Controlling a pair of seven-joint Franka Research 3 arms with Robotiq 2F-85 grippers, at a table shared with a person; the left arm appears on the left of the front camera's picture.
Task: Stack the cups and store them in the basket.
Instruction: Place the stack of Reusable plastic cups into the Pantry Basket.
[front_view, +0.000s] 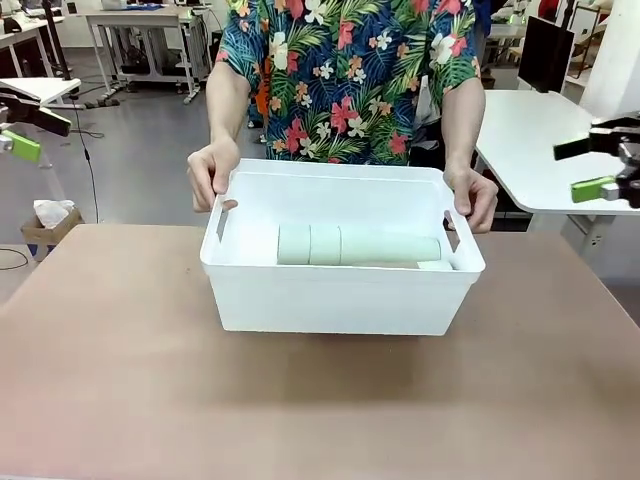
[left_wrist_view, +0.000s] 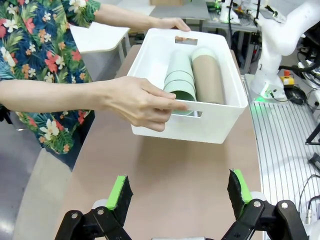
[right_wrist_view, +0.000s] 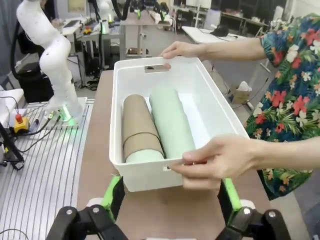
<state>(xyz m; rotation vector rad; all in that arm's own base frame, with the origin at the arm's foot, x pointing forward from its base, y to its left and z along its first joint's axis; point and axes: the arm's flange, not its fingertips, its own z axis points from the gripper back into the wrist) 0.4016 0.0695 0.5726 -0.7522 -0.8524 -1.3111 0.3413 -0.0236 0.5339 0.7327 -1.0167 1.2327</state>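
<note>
The white basket (front_view: 340, 295) is held above the brown table, and a person's hands (front_view: 212, 175) grip both of its short-side handles. Inside, the cups lie on their sides in two nested stacks: a mint green stack (front_view: 350, 245) (left_wrist_view: 179, 75) (right_wrist_view: 170, 122) and a tan-brown stack (left_wrist_view: 207, 77) (right_wrist_view: 137, 127) with a mint cup in its end. My left gripper (front_view: 28, 130) (left_wrist_view: 179, 195) hovers open at the far left, well clear of the basket (left_wrist_view: 210, 125). Over at the far right, my right gripper (front_view: 592, 167) (right_wrist_view: 172, 200) is also open, holding nothing, with the basket (right_wrist_view: 220, 115) ahead of it.
The person stands at the table's far side, right behind the basket. Bare tabletop (front_view: 320, 400) spreads in front of the basket and to both sides. White tables (front_view: 540, 140) stand behind, and a cardboard box (front_view: 45, 225) sits on the floor at the left.
</note>
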